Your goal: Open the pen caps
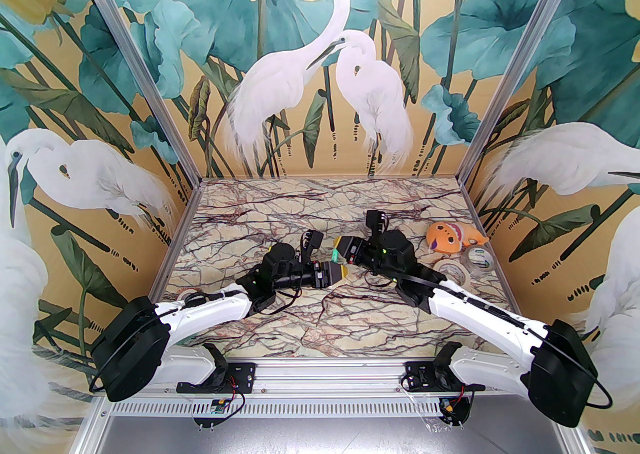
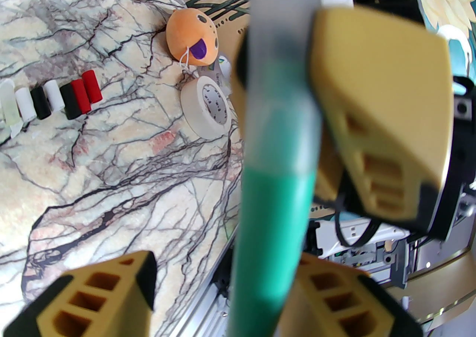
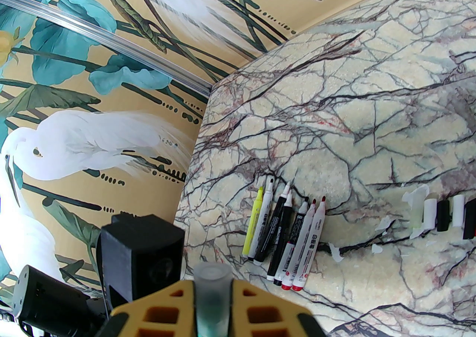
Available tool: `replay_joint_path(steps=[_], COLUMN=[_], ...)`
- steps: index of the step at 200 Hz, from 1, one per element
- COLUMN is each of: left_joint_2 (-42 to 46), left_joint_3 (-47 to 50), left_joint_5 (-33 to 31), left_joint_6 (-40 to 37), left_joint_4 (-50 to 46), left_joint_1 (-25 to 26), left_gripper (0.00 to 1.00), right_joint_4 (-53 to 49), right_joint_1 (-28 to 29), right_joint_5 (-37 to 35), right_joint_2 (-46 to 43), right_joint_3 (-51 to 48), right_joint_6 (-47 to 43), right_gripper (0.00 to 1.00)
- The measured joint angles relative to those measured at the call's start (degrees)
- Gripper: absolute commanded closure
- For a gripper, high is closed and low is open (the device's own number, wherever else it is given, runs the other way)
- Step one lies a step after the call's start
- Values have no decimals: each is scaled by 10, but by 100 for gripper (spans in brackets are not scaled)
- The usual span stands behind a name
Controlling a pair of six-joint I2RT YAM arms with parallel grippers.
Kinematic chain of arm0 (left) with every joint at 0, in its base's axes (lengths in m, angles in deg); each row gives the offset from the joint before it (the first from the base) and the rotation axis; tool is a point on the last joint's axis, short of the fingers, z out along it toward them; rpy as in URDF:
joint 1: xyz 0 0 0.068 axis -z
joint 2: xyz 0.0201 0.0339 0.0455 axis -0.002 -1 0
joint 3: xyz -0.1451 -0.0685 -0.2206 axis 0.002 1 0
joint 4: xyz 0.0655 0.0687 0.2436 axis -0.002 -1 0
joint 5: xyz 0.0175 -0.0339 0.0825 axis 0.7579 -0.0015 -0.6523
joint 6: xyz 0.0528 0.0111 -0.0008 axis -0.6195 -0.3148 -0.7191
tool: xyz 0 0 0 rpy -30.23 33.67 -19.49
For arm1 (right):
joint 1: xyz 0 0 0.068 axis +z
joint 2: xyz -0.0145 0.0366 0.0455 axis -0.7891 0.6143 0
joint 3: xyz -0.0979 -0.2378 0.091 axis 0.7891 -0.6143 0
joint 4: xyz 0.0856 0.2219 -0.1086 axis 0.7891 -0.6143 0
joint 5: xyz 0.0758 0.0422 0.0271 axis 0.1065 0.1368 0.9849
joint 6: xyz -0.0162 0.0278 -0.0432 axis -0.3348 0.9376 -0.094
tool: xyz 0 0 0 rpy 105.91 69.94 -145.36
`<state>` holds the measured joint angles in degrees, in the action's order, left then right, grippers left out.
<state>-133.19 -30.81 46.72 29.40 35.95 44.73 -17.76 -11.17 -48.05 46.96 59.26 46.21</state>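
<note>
- Left claw (image 2: pixel 227 272) straddled the green pen (image 2: pixel 275 216) barrel in mid-air, gap on one side, not clamped.
- Right claw (image 3: pixel 212 291) clenched its frosted cap (image 2: pixel 282 79); cap not yet off.
- Bare pens (image 3: pixel 286 239) and loose caps (image 2: pixel 52 99) lay in rows on the surface (image 2: pixel 130 179); probably the last one.

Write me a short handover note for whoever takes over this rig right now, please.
Grippers: the left gripper is open, jaws straddling the green marker barrel with a gap on one side. The right gripper is shut on its translucent cap, which is not yet off.
Done: uncapped markers lie in a row on the marble table, with loose caps in another row.
Left: clamp the barrel, pull the cap, set both down.
</note>
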Motion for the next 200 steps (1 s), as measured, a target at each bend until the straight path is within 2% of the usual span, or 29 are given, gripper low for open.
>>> replay_joint_path(steps=[44,110,140,168,200], left_joint_2=[0,8,8,9,20], left_joint_3=[0,1,1,1,1], left_joint_5=[3,6,14,35,56], left_joint_6=[0,-18,-42,-83,-124], left_joint_4=[1,0,-7,-27,-57], left_joint_1=[-2,-2,-3,-5,-5], left_gripper=[73,87,89,90,90], right_joint_4=[30,42,39,3,-57], right_joint_1=[0,0,0,0,0], right_joint_5=[0,-2,-2,9,35], right_joint_2=[4,4,3,2,2], right_joint_3=[-16,-26,-26,-20,9], right_joint_6=[12,23,24,14,1], right_gripper=[82,81,73,60,55])
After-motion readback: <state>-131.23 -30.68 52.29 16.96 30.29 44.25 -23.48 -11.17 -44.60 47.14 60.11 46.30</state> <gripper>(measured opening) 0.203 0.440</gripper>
